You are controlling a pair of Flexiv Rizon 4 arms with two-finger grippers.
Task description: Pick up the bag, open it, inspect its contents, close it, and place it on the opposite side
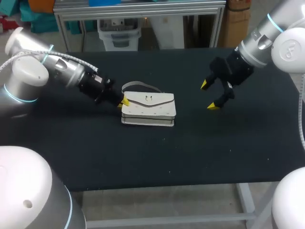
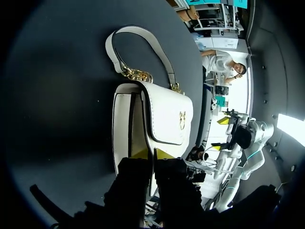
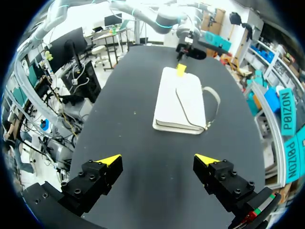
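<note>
Stiffness is the main thing to weigh with the small white leather-look handbag with a fold-over flap (image 1: pixel 148 109). It lies flat, flap upward, near the middle of the black tabletop (image 1: pixel 214 143), a little toward the left arm's side. Its boxy body looks firm enough to keep its shape when lifted by one end. It seems light, though nothing of its contents can be seen. The smooth skin may be slippery under hard yellow tips, so a pinch on a thin edge could slide.

The left gripper (image 2: pixel 152 153) is clamped on the handbag's nearer end. In the left wrist view its two tips sit close together with the edge of that end between them; how much of the body they take I cannot tell. If only one layer is held, I judge the flap could peel up or the handbag could swing when raised.

The short white strap (image 2: pixel 143 43), joined by gold chain links (image 2: pixel 136 75), lies looped on the tabletop just beside the handbag's top edge. It is limp, and a hold there would let the handbag dangle. A small gold clasp (image 2: pixel 182 120) sits mid-flap, and opening would likely start there.

The right gripper (image 3: pixel 157 161) hangs with its fingers spread wide above bare tabletop, well apart from the handbag's other end, holding nothing.
</note>
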